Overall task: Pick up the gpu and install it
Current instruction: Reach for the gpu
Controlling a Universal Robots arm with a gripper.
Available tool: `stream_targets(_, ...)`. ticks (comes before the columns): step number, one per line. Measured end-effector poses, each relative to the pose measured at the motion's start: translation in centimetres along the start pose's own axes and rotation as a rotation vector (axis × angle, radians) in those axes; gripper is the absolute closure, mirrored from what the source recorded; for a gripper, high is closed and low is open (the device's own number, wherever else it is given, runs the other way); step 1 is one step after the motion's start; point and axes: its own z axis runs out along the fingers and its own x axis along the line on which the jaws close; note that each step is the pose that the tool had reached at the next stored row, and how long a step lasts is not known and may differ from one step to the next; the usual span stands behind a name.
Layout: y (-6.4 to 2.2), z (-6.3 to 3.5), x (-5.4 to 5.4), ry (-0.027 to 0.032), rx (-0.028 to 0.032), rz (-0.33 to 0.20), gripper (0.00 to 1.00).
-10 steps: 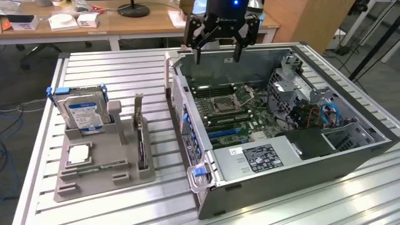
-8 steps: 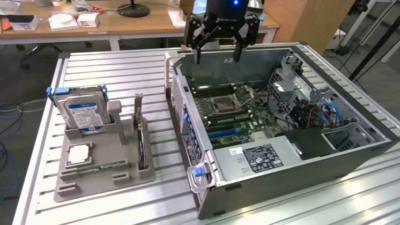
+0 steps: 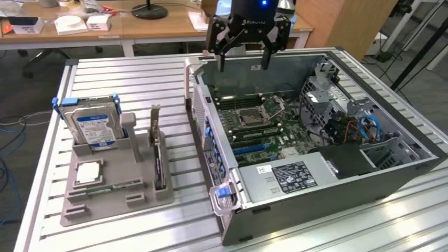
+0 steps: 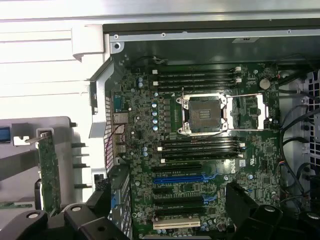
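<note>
Gripper (image 3: pixel 244 64) poised above open computer case (image 3: pixel 329 210), spread open, nothing grasped. Gpu (image 3: pixel 157 157) stood on edge in grey holder (image 3: pixel 98 210), below and well aside of gripper, outside case wall; upright pose likely meant to present graspable top edge.

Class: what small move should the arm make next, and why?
Probably shift the tool toward the exterior view's left, over the gpu: the tool hangs open and empty above the computer case, while the gpu stands in the holder.

gpu (image 3: pixel 159 163) in rack (image 3: pixel 112 207) | case (image 3: pixel 315 215) beside (exterior view's right)
</note>
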Motion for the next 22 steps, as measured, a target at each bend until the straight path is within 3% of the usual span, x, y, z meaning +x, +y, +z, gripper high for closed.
stream_targets(3,0.0,0.0,0.0,0.0,0.0,0.0,0.01)
stream_targets(6,0.0,0.0,0.0,0.0,0.0,0.0,0.09)
stream_targets(8,0.0,0.0,0.0,0.0,0.0,0.0,0.21)
stream_targets(9,0.0,0.0,0.0,0.0,0.0,0.0,0.21)
stream_targets(11,0.0,0.0,0.0,0.0,0.0,0.0,0.33)
stream_targets(12,0.0,0.0,0.0,0.0,0.0,0.0,0.33)
stream_targets(14,0.0,0.0,0.0,0.0,0.0,0.0,0.44)
stream_targets(15,0.0,0.0,0.0,0.0,0.0,0.0,0.44)
stream_targets(17,0.0,0.0,0.0,0.0,0.0,0.0,0.56)
stream_targets(18,0.0,0.0,0.0,0.0,0.0,0.0,0.56)
stream_targets(20,0.0,0.0,0.0,0.0,0.0,0.0,0.68)
stream_targets(22,0.0,0.0,0.0,0.0,0.0,0.0,0.73)
